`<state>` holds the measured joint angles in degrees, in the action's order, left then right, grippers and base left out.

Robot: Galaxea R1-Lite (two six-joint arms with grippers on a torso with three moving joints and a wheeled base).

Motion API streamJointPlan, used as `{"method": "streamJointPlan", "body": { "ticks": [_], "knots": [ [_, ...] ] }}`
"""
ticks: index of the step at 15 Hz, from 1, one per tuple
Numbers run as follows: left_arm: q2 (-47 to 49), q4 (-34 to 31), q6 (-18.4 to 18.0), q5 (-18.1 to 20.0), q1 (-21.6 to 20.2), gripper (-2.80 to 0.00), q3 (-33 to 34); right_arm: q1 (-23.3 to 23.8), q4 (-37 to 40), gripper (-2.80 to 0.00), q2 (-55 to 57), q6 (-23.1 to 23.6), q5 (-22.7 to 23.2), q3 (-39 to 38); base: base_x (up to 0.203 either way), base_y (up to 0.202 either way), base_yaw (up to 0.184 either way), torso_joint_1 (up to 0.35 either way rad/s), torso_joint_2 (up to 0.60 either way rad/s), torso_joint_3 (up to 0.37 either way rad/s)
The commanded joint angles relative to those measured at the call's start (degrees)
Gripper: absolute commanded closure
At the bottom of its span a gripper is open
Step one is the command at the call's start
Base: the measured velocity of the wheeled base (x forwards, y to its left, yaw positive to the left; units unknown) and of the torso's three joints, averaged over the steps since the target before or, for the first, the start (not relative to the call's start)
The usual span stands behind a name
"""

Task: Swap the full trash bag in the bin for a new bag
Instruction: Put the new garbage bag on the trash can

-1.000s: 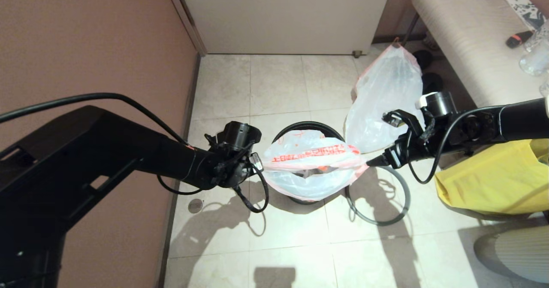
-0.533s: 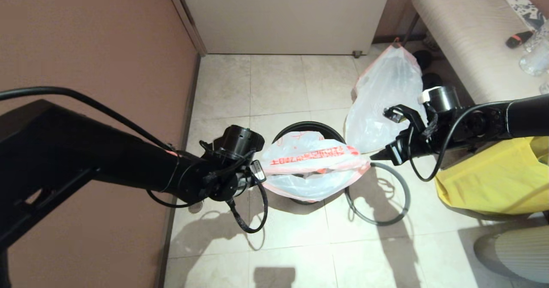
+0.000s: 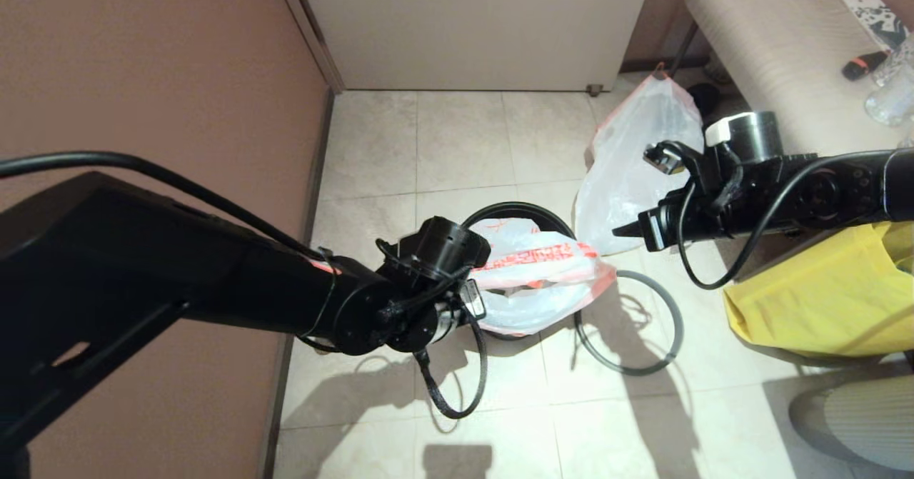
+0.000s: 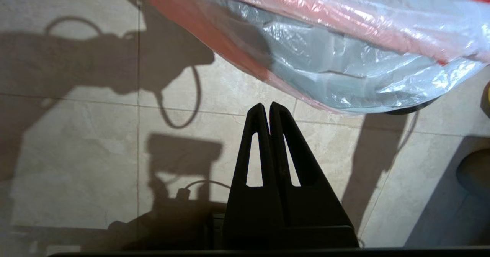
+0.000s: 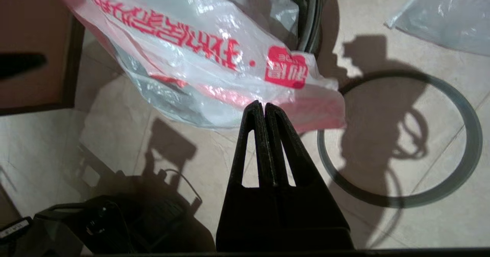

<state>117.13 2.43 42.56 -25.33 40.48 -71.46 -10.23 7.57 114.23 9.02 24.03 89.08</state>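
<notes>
The new bag, a limp translucent white sack with an orange-red hem band and red lettering, lay draped over the mouth of the bin, its hem sagging past the bin's near rim and its right corner hanging toward the grey ring. The bin, a small round black wastebasket, stood on the tiled floor. The grey ring lay flat on the floor just to the right of the bin, apart from it. The full trash bag, bulging and gathered to a red-orange point at its top, sat on the floor behind and to the right of the bin, beside the padded bench. A yellow fabric bag rested to the right of the ring.

The left claw hovered by the bin's near-left side, its two fingers pressed together and holding nothing, the bag's hem just beyond the tips. The right claw hung to the right of the bin, above the ring, likewise closed and empty, its tips near the bag's right corner.
</notes>
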Motion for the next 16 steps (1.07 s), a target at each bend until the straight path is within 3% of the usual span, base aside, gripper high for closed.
{"method": "streamJointPlan", "body": {
  "ticks": [1,3,7,8,16],
  "knots": [
    [2.97,-0.33,0.37,-0.16,0.78,0.0,-1.02,0.05,-0.28,0.0,-0.01,-0.31,0.05,0.29,0.0,0.0,0.0,0.0,0.0,0.0],
    [5.8,-4.43,1.71,-0.16,0.96,0.0,-5.32,1.19,-0.29,0.0,0.59,-0.32,0.03,1.55,0.0,0.0,0.0,0.0,0.0,0.0],
    [10.8,-19.77,9.3,-0.3,1.08,0.0,-19.44,2.23,-0.34,0.0,0.82,-0.4,0.05,2.49,0.0,0.0,0.0,0.0,0.0,0.0],
    [11.88,-21.16,10.02,-0.32,1.13,-2.8,-21.73,2.51,-0.3,0.0,0.92,-0.4,0.05,2.51,0.0,0.0,0.0,0.0,0.0,0.0],
    [22.92,-27.81,12.4,-1.78,1.34,-2.8,-36.0,3.64,-0.37,0.0,0.91,-0.49,0.14,3.03,0.0,0.0,0.0,0.0,0.0,0.0]
  ]
}}
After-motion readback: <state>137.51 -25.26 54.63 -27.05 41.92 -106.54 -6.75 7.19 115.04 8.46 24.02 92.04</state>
